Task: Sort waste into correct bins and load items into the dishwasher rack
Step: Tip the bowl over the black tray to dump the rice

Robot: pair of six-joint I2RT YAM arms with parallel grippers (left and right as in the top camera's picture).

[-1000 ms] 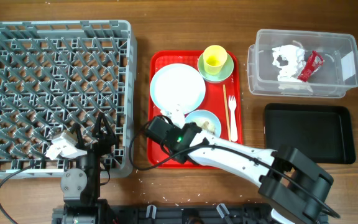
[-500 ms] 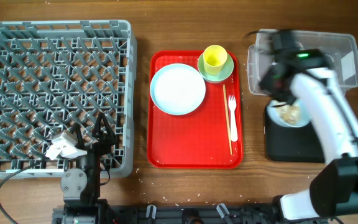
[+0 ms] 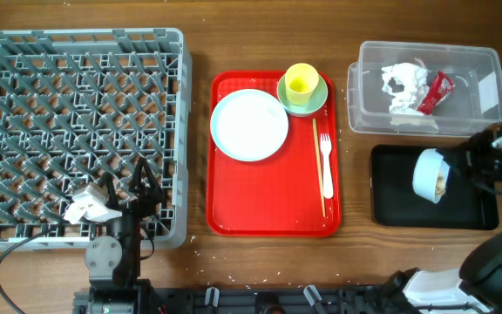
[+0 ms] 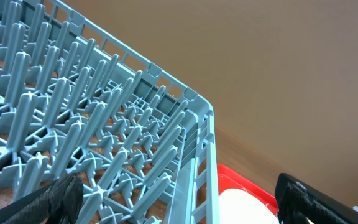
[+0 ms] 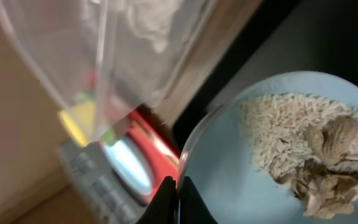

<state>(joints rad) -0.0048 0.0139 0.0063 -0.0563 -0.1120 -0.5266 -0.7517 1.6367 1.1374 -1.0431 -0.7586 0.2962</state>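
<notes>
Pale blue bowl is tipped on its side over the black tray, just below the clear tub. The right gripper pinches the bowl's rim, with one finger on each side of the rim. The bowl sits at the tip of this hand, with its open side facing the arm. Beige food scraps are inside the bowl. The left gripper is far away, over the near edge of the dishwasher rack. Its fingers are spread wide and hold nothing.
</notes>
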